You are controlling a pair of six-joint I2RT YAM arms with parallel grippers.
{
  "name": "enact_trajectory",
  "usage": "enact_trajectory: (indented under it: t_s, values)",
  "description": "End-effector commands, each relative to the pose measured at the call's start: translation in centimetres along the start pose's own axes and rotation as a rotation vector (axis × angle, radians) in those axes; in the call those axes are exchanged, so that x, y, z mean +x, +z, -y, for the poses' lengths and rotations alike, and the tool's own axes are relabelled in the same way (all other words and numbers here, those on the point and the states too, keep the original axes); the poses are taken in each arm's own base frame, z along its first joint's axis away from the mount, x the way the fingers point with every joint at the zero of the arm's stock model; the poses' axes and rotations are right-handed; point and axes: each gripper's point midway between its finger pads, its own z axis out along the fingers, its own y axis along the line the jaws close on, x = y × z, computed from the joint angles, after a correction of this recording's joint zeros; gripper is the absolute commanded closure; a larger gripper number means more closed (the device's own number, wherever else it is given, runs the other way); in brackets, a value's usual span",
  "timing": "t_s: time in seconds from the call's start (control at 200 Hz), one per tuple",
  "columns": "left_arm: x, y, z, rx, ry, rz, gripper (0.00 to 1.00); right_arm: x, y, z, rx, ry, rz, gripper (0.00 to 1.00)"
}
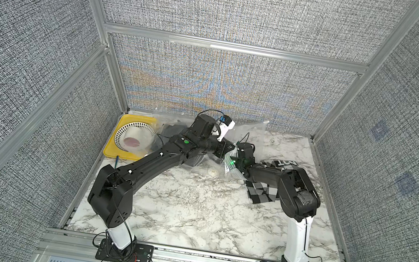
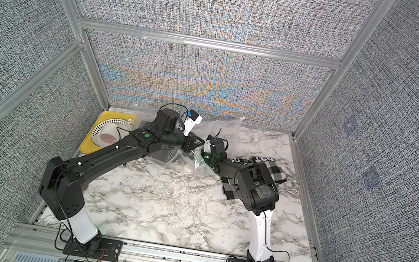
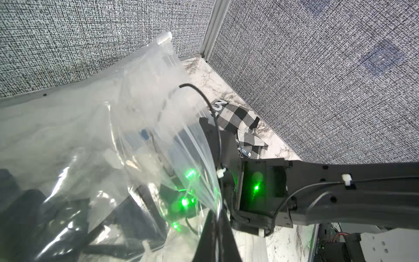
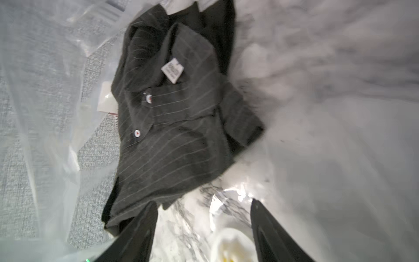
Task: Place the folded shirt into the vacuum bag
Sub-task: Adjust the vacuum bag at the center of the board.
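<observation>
Right wrist | dark pinstriped shirt inside vacuum bag, apparently

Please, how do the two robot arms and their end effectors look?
The left arm and right arm are black angular shells on white base links, with thin black cables and green lights. The right end effector has two tapered matte black fingers.

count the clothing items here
2: a dark pinstriped shirt inside the clear plastic vacuum bag; a black-and-white checked garment on the marble table under the right arm. Others may be hidden.
</observation>
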Motion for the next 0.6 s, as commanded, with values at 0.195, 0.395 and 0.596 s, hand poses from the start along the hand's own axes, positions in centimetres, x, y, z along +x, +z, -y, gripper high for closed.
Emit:
enact_trajectory:
  t_s: [0.195, 0.395, 0.596]
  values:
    - [0.1, -0.2, -0.6, -0.037, -0.006, -0.020, 1.00, -0.8, -4.5, -4.3, -0.075, -0.134, 0.087, 0.32]
    - [1.3, -0.9, -1.0, -0.080, -0.027, -0.049, 1.00, -0.8, -7.3, -3.6, 0.066, -0.199, 0.111, 0.32]
    - [2.6, -1.4, -2.2, -0.148, -0.052, -0.066, 1.00, -0.1, -10.7, -1.5, 0.206, -0.202, 0.139, 0.31]
